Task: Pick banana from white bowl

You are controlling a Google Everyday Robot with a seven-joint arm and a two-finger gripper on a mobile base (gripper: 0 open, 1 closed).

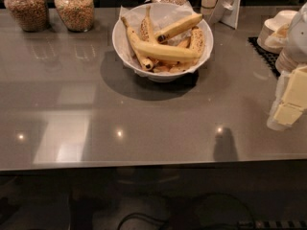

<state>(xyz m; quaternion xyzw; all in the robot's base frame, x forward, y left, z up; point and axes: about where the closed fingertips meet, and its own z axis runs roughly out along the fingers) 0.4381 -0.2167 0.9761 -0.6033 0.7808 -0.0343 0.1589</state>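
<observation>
Pale yellow, gently curved banana (165, 52) tops the white bowl (118, 32); gripper (289, 108), seemingly at right edge, grip unclear.

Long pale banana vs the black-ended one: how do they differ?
The banana is longer, gently curved, lying across the white bowl; the black-ended banana is straighter, angled toward the far rim. Both are yellow. The gripper is at the right edge, away from both.
</observation>
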